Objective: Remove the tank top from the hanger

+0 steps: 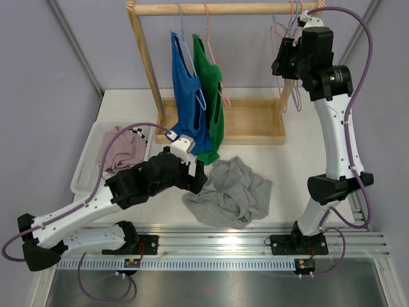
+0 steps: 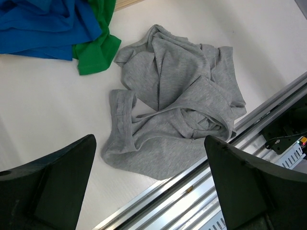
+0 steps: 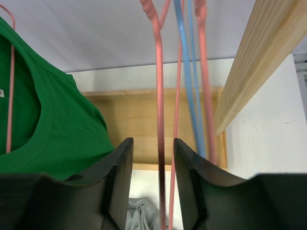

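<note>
Fabric looks soft, light: grey top (image 2: 172,105) slumps on bench (image 2: 43,96) (pinch a strap); left hand (image 2: 149,139) gapes, right hand (image 3: 152,141) parted round hanger (image 3: 159,96).

The station was a robotics laboratory test cell. Two jointed machines, the left arm (image 1: 77,217) and the right arm (image 1: 335,134), were bolted to a slotted aluminium rail (image 1: 217,238) along the near edge of a plain white worktop (image 1: 287,166). Purple cables (image 1: 147,125) ran exposed along the arms. Bare grey partition walls (image 1: 32,96) enclosed the station at the sides and back. A small wooden rack (image 1: 223,9) carrying wire hangers (image 3: 159,96) stood on the worktop, with a white plastic basket (image 1: 83,160) near it.
</note>
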Motion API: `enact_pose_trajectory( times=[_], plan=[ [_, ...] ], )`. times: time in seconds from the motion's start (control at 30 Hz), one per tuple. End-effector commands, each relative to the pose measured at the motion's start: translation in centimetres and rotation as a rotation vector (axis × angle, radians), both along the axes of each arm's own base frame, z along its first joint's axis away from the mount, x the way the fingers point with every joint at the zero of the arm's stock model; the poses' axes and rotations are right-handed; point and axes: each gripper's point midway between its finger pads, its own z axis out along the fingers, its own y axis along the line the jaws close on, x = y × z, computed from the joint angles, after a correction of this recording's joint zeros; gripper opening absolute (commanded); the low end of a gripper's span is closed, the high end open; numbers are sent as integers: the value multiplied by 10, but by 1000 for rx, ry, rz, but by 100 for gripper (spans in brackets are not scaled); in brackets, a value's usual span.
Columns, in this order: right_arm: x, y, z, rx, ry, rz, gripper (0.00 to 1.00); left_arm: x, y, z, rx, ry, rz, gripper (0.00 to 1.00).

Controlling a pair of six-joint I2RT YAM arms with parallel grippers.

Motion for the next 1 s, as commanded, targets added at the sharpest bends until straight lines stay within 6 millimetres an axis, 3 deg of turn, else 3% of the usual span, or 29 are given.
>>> enact_pose_trajectory(
  times=[0.0,0.03,0.07,0.2,0.23,0.27,0.3,0.33,0.37,0.4,0.43,0.47,0.5,0.53,0.57,0.6,0.7,0.77,0.8,0.9,0.93,0.97],
  plan=[
    [-25,-2,37,12,-88,40,53,8,-35,11,-47,-24,-19,99],
    [-28,-1,39,14,-94,48,59,6,-42,6,-35,-15,-30,99],
    [-33,1,43,22,-102,64,76,5,-49,1,-24,-8,-39,99],
    [-72,0,73,51,-172,108,98,-12,-92,-30,23,42,-109,99],
    [-78,4,69,63,-159,134,99,-14,-104,-33,14,46,-123,99],
    [-100,1,82,76,-198,144,100,-20,-116,-55,63,70,-148,99],
    [-109,1,83,83,-206,155,99,-22,-124,-63,70,89,-155,99],
    [-112,2,70,88,-182,163,100,-24,-134,-71,81,104,-167,99],
    [-141,-2,83,105,-232,176,100,-27,-144,-93,120,129,-183,99],
    [-151,-2,83,116,-247,183,99,-29,-152,-104,138,148,-194,99],
    [-154,0,69,133,-230,193,99,-28,-160,-108,144,153,-195,99],
    [-183,-3,82,150,-293,213,99,-27,-165,-116,160,163,-197,99],
    [-189,-1,68,156,-275,229,99,-27,-169,-141,211,189,-194,99],
    [-199,-1,74,178,-314,240,100,-27,-174,-149,214,196,-200,99],
    [-222,-4,84,189,-369,251,100,-28,-181,-155,214,212,-215,99],
    [-230,-5,85,195,-385,256,100,-29,-183,-172,243,230,-213,99],
    [-252,-8,86,200,-416,271,99,-30,-190,-189,251,256,-211,97],
    [-266,-6,89,201,-430,304,99,-33,-190,-203,268,279,-215,78],
    [-270,-6,89,201,-431,313,100,-33,-188,-206,271,282,-206,45],
    [-282,-3,89,197,-440,349,99,-29,-180,-198,267,264,-168,0],
    [-282,-4,89,194,-441,346,99,-28,-171,-195,288,258,-147,0],
    [-285,-5,89,191,-450,342,100,-19,-165,-170,265,201,-100,0]
  ],
)
